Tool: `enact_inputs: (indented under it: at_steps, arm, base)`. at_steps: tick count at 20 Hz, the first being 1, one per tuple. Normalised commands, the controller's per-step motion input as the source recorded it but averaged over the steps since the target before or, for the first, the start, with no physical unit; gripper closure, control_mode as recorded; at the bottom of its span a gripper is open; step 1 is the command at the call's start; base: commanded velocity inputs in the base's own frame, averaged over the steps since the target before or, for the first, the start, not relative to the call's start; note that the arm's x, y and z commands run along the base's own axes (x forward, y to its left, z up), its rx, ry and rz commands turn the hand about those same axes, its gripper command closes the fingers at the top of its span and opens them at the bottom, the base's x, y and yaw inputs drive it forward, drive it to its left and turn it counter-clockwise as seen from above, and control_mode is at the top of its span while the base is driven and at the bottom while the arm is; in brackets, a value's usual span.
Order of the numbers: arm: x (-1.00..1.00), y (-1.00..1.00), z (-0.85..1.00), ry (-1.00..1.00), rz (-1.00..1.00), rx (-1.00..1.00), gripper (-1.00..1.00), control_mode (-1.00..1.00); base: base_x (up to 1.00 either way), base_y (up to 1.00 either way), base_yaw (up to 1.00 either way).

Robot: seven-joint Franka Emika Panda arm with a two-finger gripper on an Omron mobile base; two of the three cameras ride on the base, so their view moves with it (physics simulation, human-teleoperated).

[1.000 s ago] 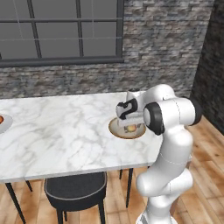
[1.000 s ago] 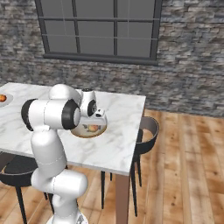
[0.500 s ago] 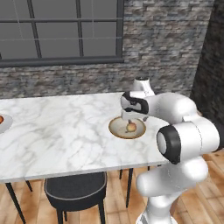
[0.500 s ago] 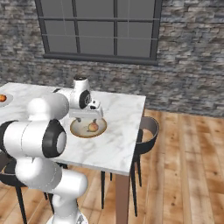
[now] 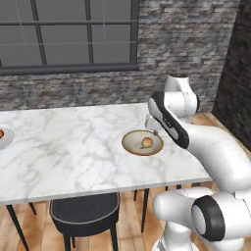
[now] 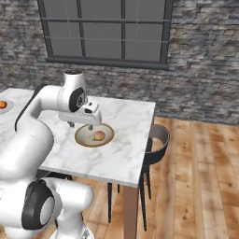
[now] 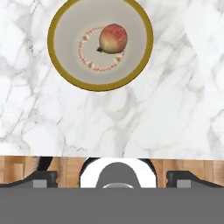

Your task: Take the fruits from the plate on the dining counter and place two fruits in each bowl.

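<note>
Arm swings back off bowl [image 5: 142,143] | fruit [image 7: 113,38] in bowl | gripper [image 6: 88,125] beside rim, fingers' state unclear | plate [image 5: 4,138] far left

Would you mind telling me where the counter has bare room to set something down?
The widest bare stretch of the counter lies between the bowl holding one fruit and the plate at the far left edge. A narrower strip runs along the near edge. Around the bowl, the hovering hand crowds things.
</note>
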Motion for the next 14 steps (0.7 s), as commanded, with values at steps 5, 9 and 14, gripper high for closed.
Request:
enact_inputs:
  at_steps: [5, 9, 14]
  arm:
    - [-1.00, 0.00, 0.71, 0.02, -0.06, 0.00, -1.00, -1.00]
    - [-1.00, 0.00, 0.47, 0.00, -0.04, -0.02, -1.00, -1.00]
    - [-0.95, 0.00, 0.28, 0.01, 0.00, -0.09, -1.00, -1.00]
  base:
    - [0.00, 0.00, 0.00]
    - [0.00, 0.00, 0.00]
    - [0.00, 0.00, 0.00]
